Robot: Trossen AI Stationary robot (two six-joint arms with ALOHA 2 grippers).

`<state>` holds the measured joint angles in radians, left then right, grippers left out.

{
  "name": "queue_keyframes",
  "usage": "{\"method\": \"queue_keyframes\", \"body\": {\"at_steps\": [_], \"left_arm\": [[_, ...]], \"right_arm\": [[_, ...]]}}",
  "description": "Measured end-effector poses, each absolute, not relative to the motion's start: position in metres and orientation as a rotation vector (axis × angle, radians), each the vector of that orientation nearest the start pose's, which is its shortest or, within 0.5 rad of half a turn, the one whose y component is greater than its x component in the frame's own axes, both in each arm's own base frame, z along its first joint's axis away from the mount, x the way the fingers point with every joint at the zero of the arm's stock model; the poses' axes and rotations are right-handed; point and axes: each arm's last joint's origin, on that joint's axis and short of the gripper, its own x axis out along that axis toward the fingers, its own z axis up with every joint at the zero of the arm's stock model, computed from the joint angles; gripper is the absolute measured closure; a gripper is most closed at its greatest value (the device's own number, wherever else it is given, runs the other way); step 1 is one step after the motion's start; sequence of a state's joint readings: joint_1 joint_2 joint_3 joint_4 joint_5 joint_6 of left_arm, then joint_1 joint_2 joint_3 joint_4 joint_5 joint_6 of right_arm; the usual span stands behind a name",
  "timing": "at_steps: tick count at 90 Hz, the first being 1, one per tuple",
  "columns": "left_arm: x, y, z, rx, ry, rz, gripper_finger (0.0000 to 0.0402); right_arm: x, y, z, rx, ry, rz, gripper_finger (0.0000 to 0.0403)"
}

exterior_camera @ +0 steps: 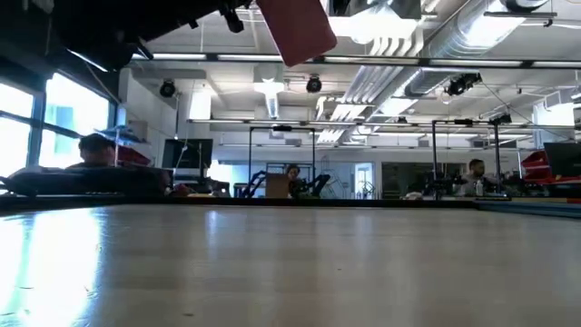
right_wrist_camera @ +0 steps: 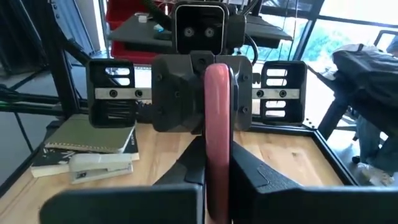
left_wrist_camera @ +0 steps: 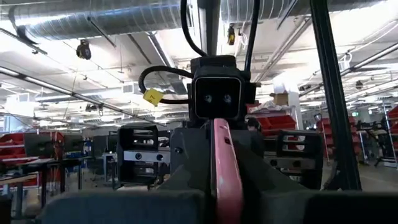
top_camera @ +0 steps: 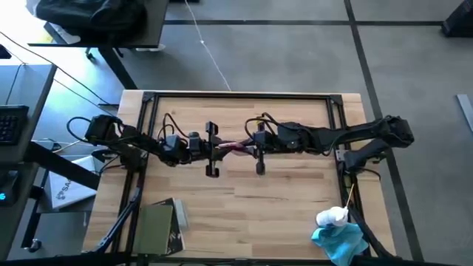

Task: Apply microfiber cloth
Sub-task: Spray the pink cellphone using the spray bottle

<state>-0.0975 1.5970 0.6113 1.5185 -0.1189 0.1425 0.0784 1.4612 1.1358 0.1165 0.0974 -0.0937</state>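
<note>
Bright ceiling strip lights and daylit windows at nine o'clock; glare streaks the pale wooden tabletop.

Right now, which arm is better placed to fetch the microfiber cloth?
Probably the right: the microfiber cloth lies at the table's near right corner. Both grippers, left and right, grip the pink object at mid-table.

A pale wooden surface fills the lower half, running level toward a large workshop room. At the top, a flat pink object hangs tilted, next to a dark arm part reaching in from above. Ducts cross the ceiling. Beyond the far edge, a few people sit at distant benches.
</note>
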Motion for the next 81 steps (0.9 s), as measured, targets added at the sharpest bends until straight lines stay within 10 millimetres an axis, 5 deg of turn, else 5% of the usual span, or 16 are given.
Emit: {"method": "queue_keyframes", "body": {"at_steps": [24,45,66,81], "left_arm": [[0.290,-0.025,0.251,0.075,-0.542,0.066,0.0393],[0.266,-0.022,0.249,0.052,-0.531,0.115,0.0393],[0.222,-0.022,0.240,0.058,-0.482,0.271,0.0393],[0.219,-0.026,0.222,0.072,-0.303,0.323,0.0394]], "right_arm": [[0.336,0.023,0.325,-0.124,0.203,-0.016,0.0360],[0.336,0.023,0.325,-0.131,0.219,-0.021,0.0286],[0.330,0.027,0.345,-0.240,0.427,-0.126,0.0221],[0.323,0.034,0.360,-0.239,0.603,-0.153,0.0211]]}}
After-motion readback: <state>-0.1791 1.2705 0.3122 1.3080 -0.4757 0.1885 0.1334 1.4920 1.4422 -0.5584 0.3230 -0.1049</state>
